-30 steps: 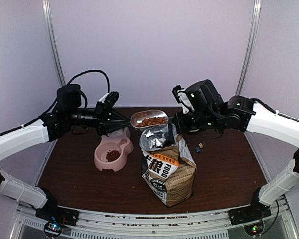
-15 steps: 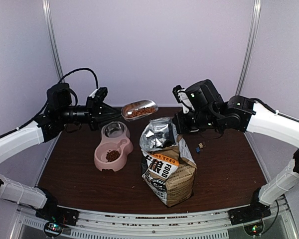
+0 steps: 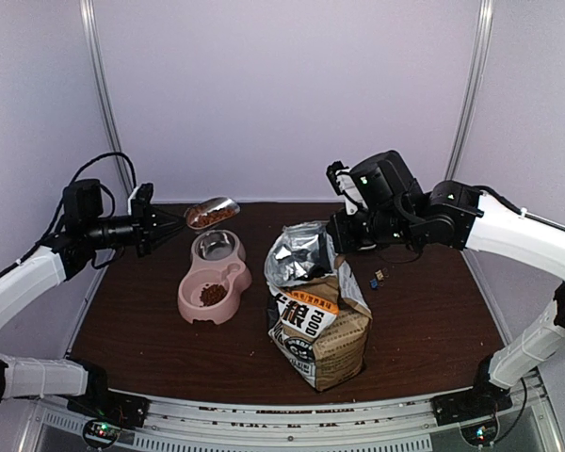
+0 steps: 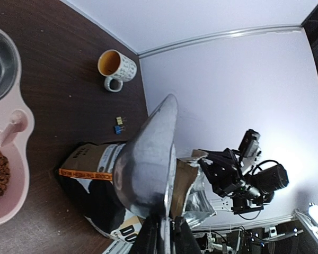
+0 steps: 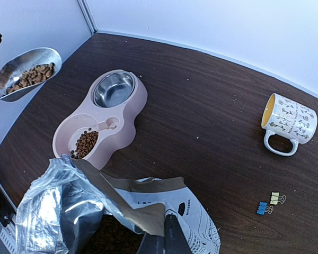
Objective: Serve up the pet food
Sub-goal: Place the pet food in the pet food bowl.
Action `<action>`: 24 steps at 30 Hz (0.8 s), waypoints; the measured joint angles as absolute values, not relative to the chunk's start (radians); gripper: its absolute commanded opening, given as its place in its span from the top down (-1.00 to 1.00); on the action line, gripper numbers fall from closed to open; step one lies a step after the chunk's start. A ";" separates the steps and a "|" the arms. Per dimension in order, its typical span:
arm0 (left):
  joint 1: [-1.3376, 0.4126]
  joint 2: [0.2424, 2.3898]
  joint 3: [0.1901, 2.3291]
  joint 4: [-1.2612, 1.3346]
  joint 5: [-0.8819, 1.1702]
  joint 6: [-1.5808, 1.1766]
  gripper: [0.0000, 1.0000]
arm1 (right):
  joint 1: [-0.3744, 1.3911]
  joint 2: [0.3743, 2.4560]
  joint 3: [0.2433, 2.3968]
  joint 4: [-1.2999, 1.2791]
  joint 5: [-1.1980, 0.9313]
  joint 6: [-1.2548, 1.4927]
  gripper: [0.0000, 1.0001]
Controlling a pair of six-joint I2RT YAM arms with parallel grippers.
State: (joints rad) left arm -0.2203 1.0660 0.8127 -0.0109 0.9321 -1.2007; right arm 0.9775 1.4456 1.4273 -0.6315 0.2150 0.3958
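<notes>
Standing nearest on the dark brown table (image 3: 424,320) is a brown paper bag (image 3: 320,330) with black and white letters on it. Its top is open, and the shiny silver inside shows.

Just to the left of the bag, but not touching it, sits a pink bowl (image 3: 196,303) with two cups. The near cup has a small pile of pet food (image 3: 213,295) in it, little dark brown bits. The far cup is shiny metal.

To the right of the bag, two small clips (image 5: 270,203) lie on the table, one blue and one yellow, side by side.

At the top of the bag is the right gripper (image 5: 168,225). Its jaws are closed tight and pinch the brown edge of the bag's open mouth. Dark bits show down inside the bag.

Farther back on the left, the left gripper (image 4: 165,235) has its jaws closed on the handle of a silver scoop (image 3: 210,213). The scoop is up in the air, near the far end of the bowl and apart from it. It tips a little and has more pet food in it.

Farthest back on the right lies a white mug (image 5: 289,123) with small dark marks, yellow inside. It is on its side and well apart from the bowl.
</notes>
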 measured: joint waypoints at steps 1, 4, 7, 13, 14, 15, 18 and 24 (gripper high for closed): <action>-0.202 1.066 0.802 -0.019 0.932 -1.189 1.00 | 0.978 1.446 1.427 -0.632 0.215 0.396 1.00; -0.144 1.068 0.759 -0.039 0.931 -1.148 1.00 | 0.978 1.446 1.427 -0.632 0.215 0.396 1.00; -0.110 1.081 0.742 -0.069 0.931 -1.110 1.00 | 0.978 1.446 1.427 -0.632 0.216 0.396 1.00; -0.080 1.143 0.741 -0.086 0.933 -1.029 1.00 | 0.978 1.446 1.427 -0.634 0.219 0.396 1.00; -0.074 1.153 0.741 -0.086 0.934 -1.018 1.00 | 0.978 1.446 1.427 -0.634 0.219 0.396 1.00; -0.067 1.164 0.741 -0.086 0.935 -1.007 1.00 | 0.978 1.446 1.427 -0.634 0.220 0.396 1.00; -0.046 1.200 0.741 -0.086 0.939 -0.974 1.00 | 0.978 1.446 1.427 -0.635 0.221 0.396 1.00; -0.013 1.262 0.741 -0.106 0.939 -0.904 1.00 | 0.978 1.446 1.428 -0.637 0.224 0.396 1.00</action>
